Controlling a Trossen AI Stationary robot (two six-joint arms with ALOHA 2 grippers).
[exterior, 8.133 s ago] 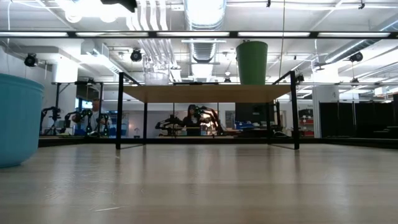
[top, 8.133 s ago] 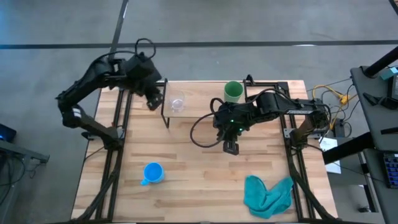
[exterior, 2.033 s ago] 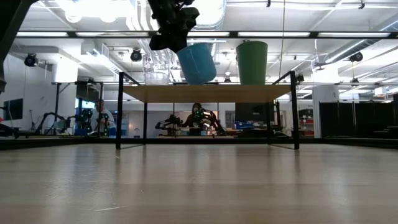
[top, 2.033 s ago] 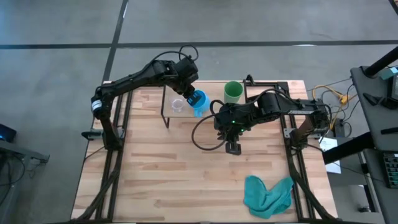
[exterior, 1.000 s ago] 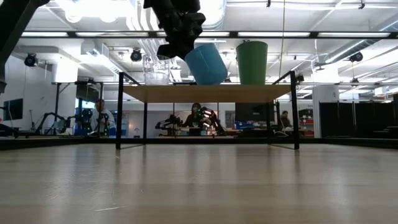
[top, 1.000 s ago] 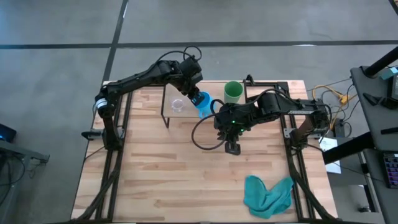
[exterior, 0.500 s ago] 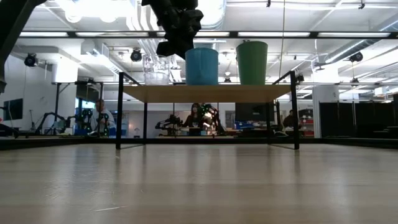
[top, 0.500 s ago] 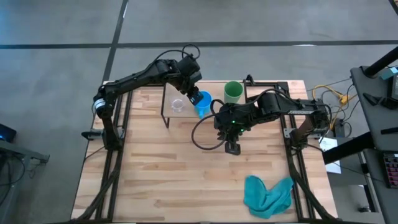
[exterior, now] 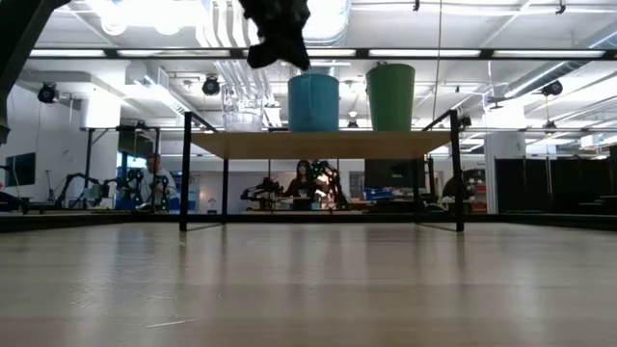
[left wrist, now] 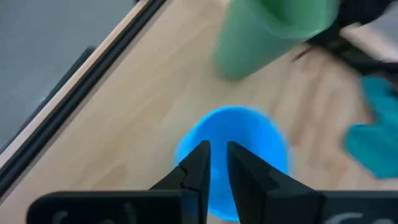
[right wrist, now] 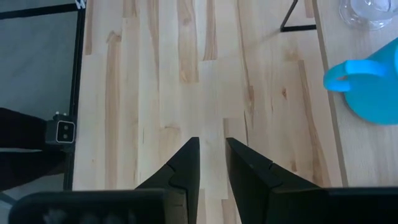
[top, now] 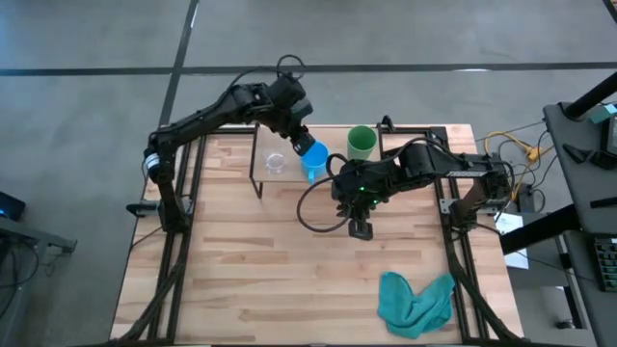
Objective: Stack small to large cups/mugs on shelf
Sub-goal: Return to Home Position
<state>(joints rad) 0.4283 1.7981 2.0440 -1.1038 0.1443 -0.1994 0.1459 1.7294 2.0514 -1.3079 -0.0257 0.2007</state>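
The blue mug (exterior: 313, 101) stands upright on its base on the shelf's top board (exterior: 318, 145), between the clear glass cup (exterior: 243, 108) and the green cup (exterior: 390, 96), which also stand on the board. In the high view they are the mug (top: 313, 164), the glass (top: 276, 162) and the green cup (top: 362, 143). My left gripper (exterior: 280, 43) hangs just above the mug's left rim, clear of it, its fingers (left wrist: 200, 163) a narrow gap apart over the mug (left wrist: 249, 140). My right gripper (top: 359, 229) waits over the table's middle, narrowly open and empty.
A teal cloth (top: 415, 301) lies at the table's near right corner. The shelf's black legs (exterior: 183, 173) stand at the table's far side. The right arm (top: 415, 166) reaches across the shelf's right part. People and other robots show in the room behind.
My left gripper has brought the tilted blue mug down between the glass and the green cup and turned it upright on the shelf board. It has then let go and gone up and a little toward the far left. The mug stays standing.
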